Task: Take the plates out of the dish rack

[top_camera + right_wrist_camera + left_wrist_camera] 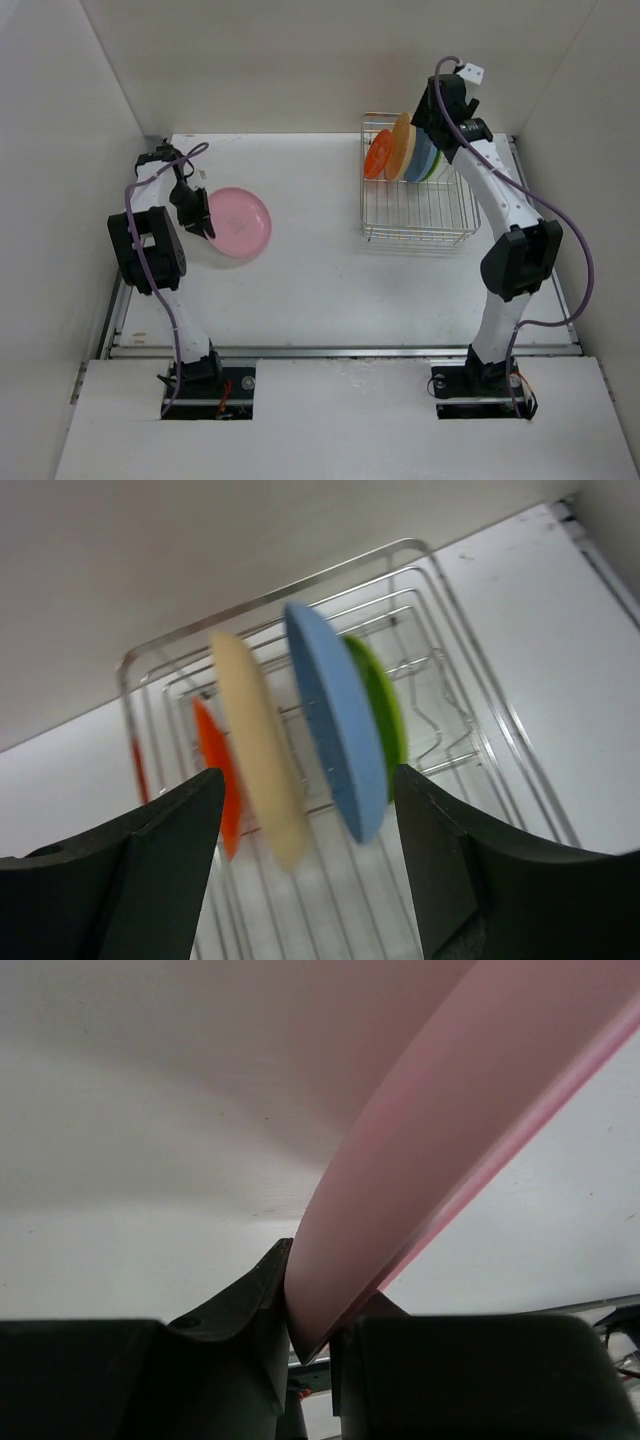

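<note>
The left gripper [310, 1335] is closed tightly on the rim of the pink plate [430, 1150]. It grips only the thin edge, and the rest of the plate extends away from the fingers at a tilt over the table [330, 290]. It is not possible to tell whether the far edge of the plate already touches the table. If the jaws open while the plate is raised, it will probably fall, wobble or slide. With such a small grip, the plate could also turn between the pads.

The right gripper [307, 780] is wide open and holds nothing. It hangs above the dish rack [420, 236], and four plates stand on edge below it. From its left finger to its right finger they are the orange-red plate [215, 770], the cream-yellow plate [255, 750], the blue plate [335, 730] and the green plate [388, 715].

The main risk here is that the plates stand close together. If the gripper goes down a little to one side, a finger may land on a rim instead of in a gap, or the jaws may close on two plates together. A pushed plate can lean on the one beside it and tip it. The wrist view is somewhat blurred, so the exact gaps are hard to judge.

The raised wire sides of the rack surround the plates, so a plate probably has to be lifted upward before it moves sideways. Otherwise it may catch on the wires and drag the rack.
</note>
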Controlling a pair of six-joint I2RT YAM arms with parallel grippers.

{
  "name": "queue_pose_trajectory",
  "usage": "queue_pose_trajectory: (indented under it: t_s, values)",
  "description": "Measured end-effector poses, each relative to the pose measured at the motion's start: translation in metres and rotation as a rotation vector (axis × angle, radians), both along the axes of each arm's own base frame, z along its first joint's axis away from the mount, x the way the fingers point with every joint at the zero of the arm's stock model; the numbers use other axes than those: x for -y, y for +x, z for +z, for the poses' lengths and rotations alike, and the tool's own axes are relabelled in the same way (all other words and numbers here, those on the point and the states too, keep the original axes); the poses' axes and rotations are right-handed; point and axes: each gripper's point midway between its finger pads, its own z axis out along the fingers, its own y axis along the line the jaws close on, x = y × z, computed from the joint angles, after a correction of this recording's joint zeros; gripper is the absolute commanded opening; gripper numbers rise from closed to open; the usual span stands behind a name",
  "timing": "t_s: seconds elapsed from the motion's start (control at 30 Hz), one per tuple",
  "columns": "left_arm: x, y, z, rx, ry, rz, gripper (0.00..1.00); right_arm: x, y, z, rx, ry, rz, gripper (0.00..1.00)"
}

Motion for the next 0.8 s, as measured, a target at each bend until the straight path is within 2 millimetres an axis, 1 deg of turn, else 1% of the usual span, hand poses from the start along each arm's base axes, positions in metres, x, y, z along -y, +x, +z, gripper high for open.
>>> queue_pose_trajectory:
  t_s: [0.03, 0.07, 0.1, 0.17, 0.2, 0.23, 0.33, 0.4, 0.47, 0.53, 0.6, 0.7, 0.8]
  values:
    - [-0.002, 0.0, -0.003, -0.01, -0.005, 0.011, 0.14, 0.01, 0.004, -0.004, -0.005, -0.009, -0.041, 0.67]
    - [-0.003, -0.001, -0.006, -0.02, -0.012, 0.018, 0.34, 0.02, 0.006, -0.01, -0.016, -0.02, -0.079, 0.64]
    - [-0.006, -0.001, -0.009, -0.027, -0.008, 0.022, 0.46, 0.029, 0.007, -0.017, -0.031, -0.028, -0.111, 0.61]
    - [-0.012, -0.003, -0.016, -0.051, 0.01, 0.033, 0.64, 0.043, 0.007, -0.031, -0.064, -0.039, -0.162, 0.59]
    - [-0.014, -0.004, -0.019, -0.062, 0.017, 0.042, 0.77, 0.049, 0.007, -0.036, -0.076, -0.038, -0.177, 0.59]
    - [-0.016, -0.004, -0.02, -0.066, 0.024, 0.041, 0.81, 0.055, 0.007, -0.039, -0.086, -0.035, -0.19, 0.59]
    - [-0.019, -0.006, -0.019, -0.073, 0.045, 0.054, 0.86, 0.073, 0.009, -0.044, -0.095, -0.008, -0.204, 0.59]
    - [-0.022, -0.006, -0.019, -0.075, 0.058, 0.057, 0.86, 0.083, 0.013, -0.049, -0.101, 0.02, -0.188, 0.59]
    - [-0.023, -0.006, -0.017, -0.072, 0.067, 0.059, 0.87, 0.089, 0.014, -0.06, -0.125, 0.05, -0.157, 0.59]
    - [-0.023, -0.006, -0.01, -0.058, 0.074, 0.061, 0.87, 0.093, 0.014, -0.071, -0.15, 0.068, -0.134, 0.59]
    - [-0.024, -0.007, 0.003, -0.028, 0.083, 0.063, 0.87, 0.09, 0.016, -0.082, -0.174, 0.082, -0.101, 0.59]
    - [-0.025, -0.004, 0.027, 0.039, 0.101, 0.067, 0.87, 0.079, 0.019, -0.101, -0.212, 0.106, -0.047, 0.58]
    - [-0.026, -0.005, 0.047, 0.095, 0.117, 0.069, 0.87, 0.069, 0.02, -0.119, -0.241, 0.131, 0.006, 0.58]
